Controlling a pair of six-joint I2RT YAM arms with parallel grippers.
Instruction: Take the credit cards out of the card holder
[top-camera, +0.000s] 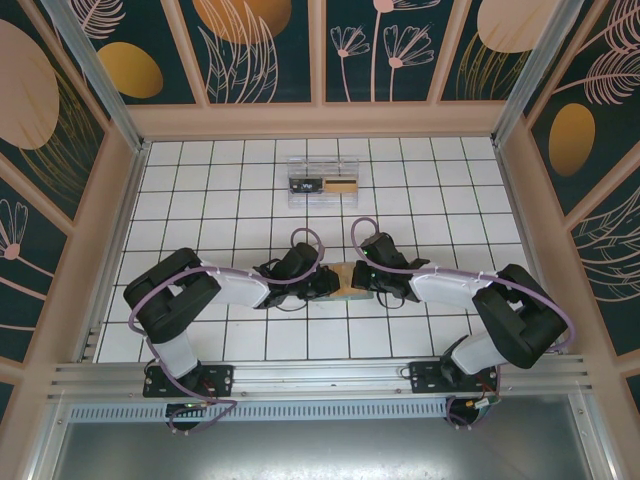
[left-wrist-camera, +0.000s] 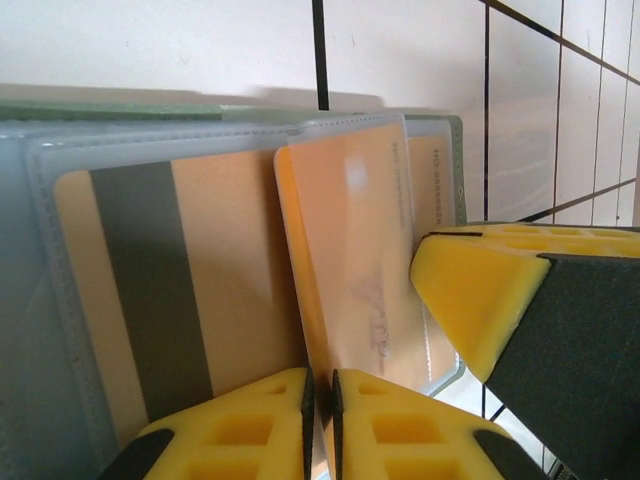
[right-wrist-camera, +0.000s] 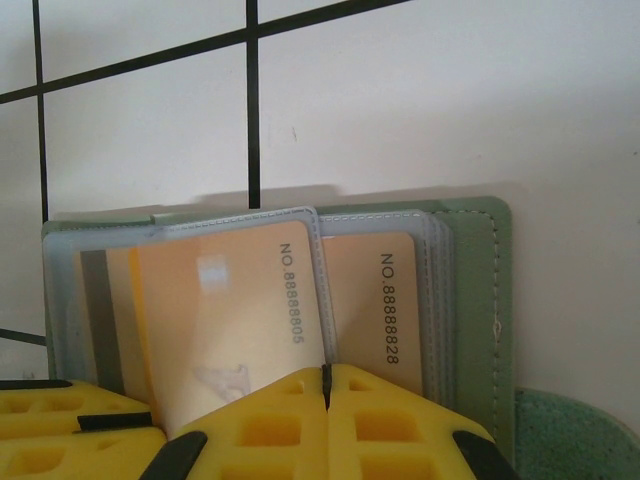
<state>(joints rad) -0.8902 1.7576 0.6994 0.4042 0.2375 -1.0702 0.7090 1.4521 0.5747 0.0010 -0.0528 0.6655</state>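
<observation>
White tiled table (top-camera: 200, 200), seen from above. My two arms meet at its near centre over an open grey-green folding card holder (top-camera: 345, 283). My right gripper (right-wrist-camera: 325, 378) is clenched on a clear sleeve's edge. My left gripper (left-wrist-camera: 320, 388) pinches a tan plastic credit card (left-wrist-camera: 350, 260) that sticks part-way out of its clear sleeve. Another tan striped card (left-wrist-camera: 190, 280) sits fully sleeved, so I judge the emptying is unfinished. At far centre, a clear plastic box (top-camera: 345, 163) apparently holds two cards.

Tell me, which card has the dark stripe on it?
The tan card tucked flat in the card holder's clear sleeve, left in the left wrist view. The plain orange card beside it tilts, with no stripe showing.
</observation>
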